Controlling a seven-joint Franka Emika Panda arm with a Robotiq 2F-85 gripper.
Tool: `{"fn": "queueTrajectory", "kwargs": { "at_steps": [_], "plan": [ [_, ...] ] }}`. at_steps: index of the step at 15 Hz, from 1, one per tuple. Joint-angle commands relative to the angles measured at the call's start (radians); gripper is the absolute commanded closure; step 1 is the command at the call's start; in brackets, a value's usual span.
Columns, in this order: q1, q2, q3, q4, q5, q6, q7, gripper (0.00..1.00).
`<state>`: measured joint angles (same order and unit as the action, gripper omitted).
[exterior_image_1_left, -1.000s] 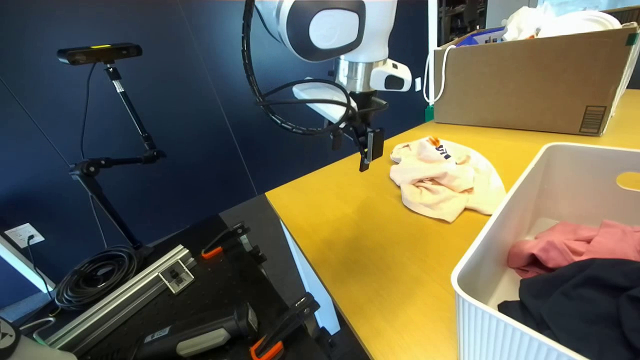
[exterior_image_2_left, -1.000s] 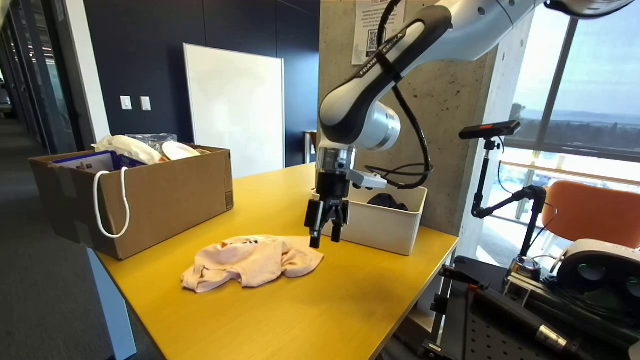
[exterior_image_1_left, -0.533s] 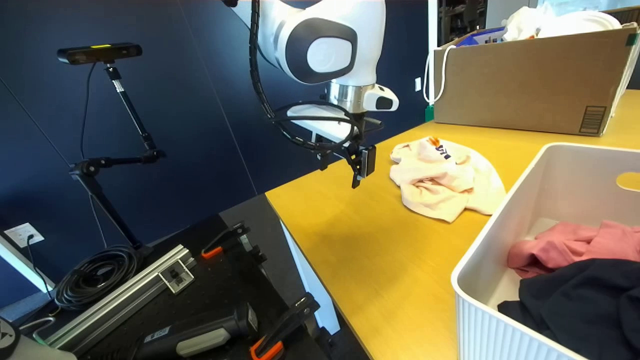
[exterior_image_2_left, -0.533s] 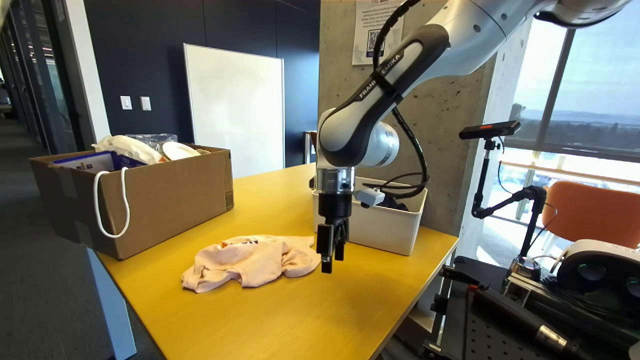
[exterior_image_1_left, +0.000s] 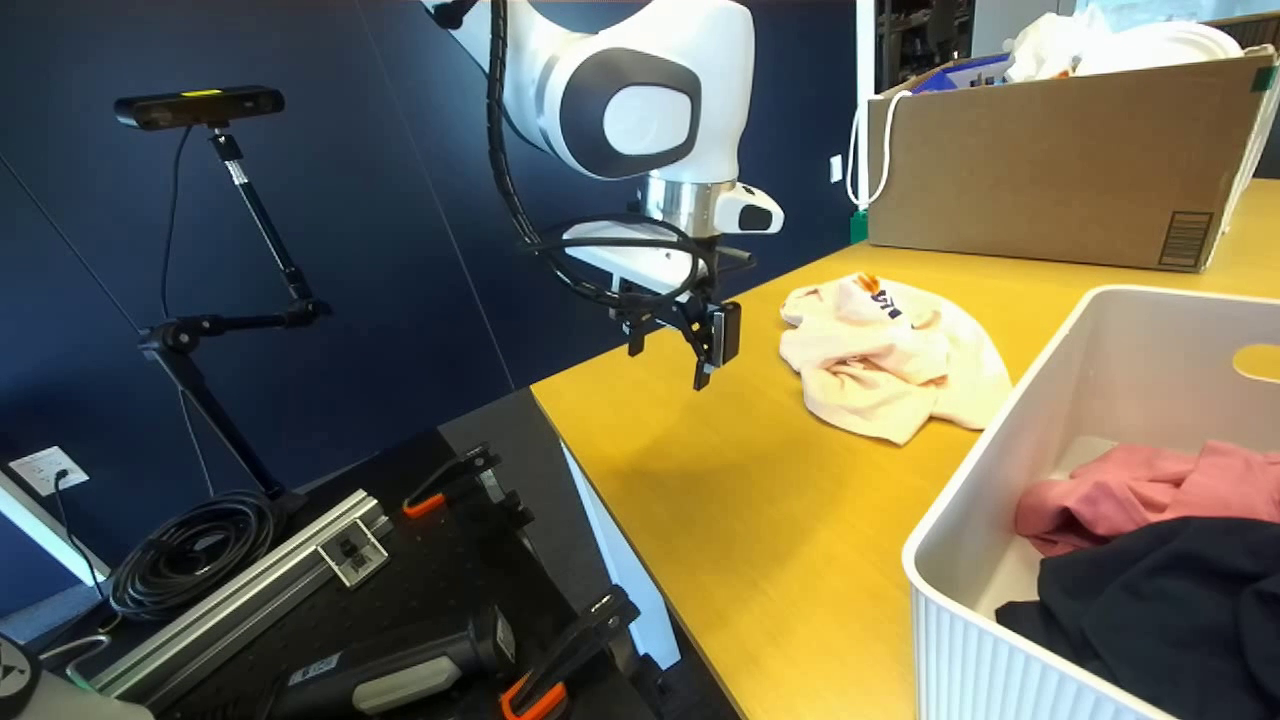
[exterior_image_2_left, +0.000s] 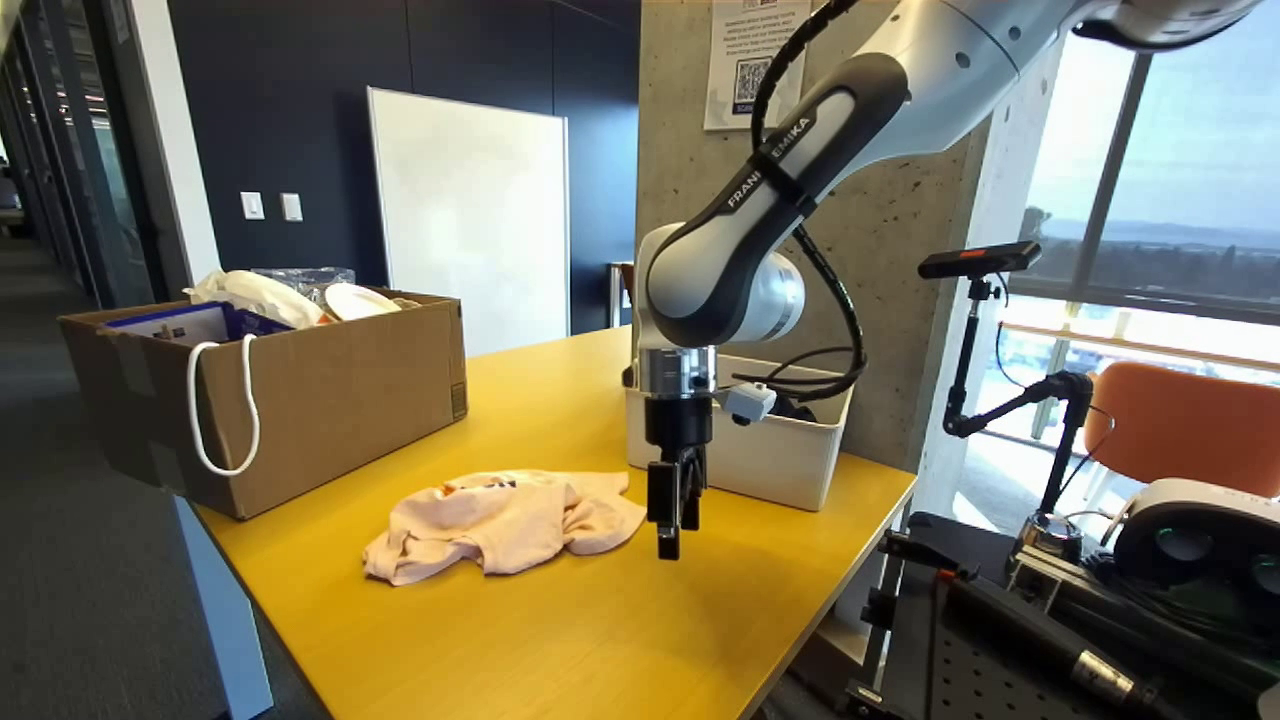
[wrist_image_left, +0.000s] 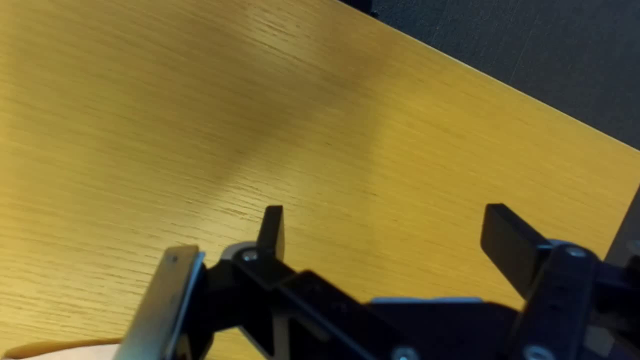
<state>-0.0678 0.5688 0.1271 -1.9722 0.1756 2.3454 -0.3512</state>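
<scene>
My gripper (exterior_image_1_left: 669, 362) is open and empty, pointing down above the yellow table (exterior_image_1_left: 720, 560). Its fingers stand wide apart in the wrist view (wrist_image_left: 384, 225), with only bare table between them. A crumpled pale peach cloth (exterior_image_1_left: 890, 350) with a dark and orange print lies on the table beside the gripper, apart from it. The cloth also lies left of the gripper (exterior_image_2_left: 679, 537) in an exterior view (exterior_image_2_left: 510, 525). Only a sliver of the cloth (wrist_image_left: 75, 353) shows at the bottom left of the wrist view.
A white bin (exterior_image_2_left: 740, 455) holds a pink cloth (exterior_image_1_left: 1150, 490) and a dark cloth (exterior_image_1_left: 1170, 600). A full cardboard box (exterior_image_1_left: 1050, 170) stands on the table. The table's edge runs near the gripper. A black cart (exterior_image_1_left: 400, 600) with clamps stands beside the table.
My gripper has moved down, away from the peach cloth, and turned a little. It stays open. The cloth, bin and box have not moved.
</scene>
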Motion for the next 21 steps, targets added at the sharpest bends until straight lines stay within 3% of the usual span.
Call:
{"fn": "queueTrajectory", "kwargs": {
  "at_steps": [1,6,13,18,21],
  "plan": [
    [0.015,-0.052,-0.022,-0.046,-0.045,0.025,0.028,0.0],
    [0.033,-0.048,-0.114,-0.033,-0.261,0.048,0.029,0.0],
    [0.117,0.115,-0.217,0.036,-0.578,0.363,0.098,0.0],
    [0.126,0.178,-0.267,0.099,-0.624,0.474,0.104,0.0],
    [0.113,0.214,-0.25,0.139,-0.606,0.513,0.086,0.0]
  ]
}}
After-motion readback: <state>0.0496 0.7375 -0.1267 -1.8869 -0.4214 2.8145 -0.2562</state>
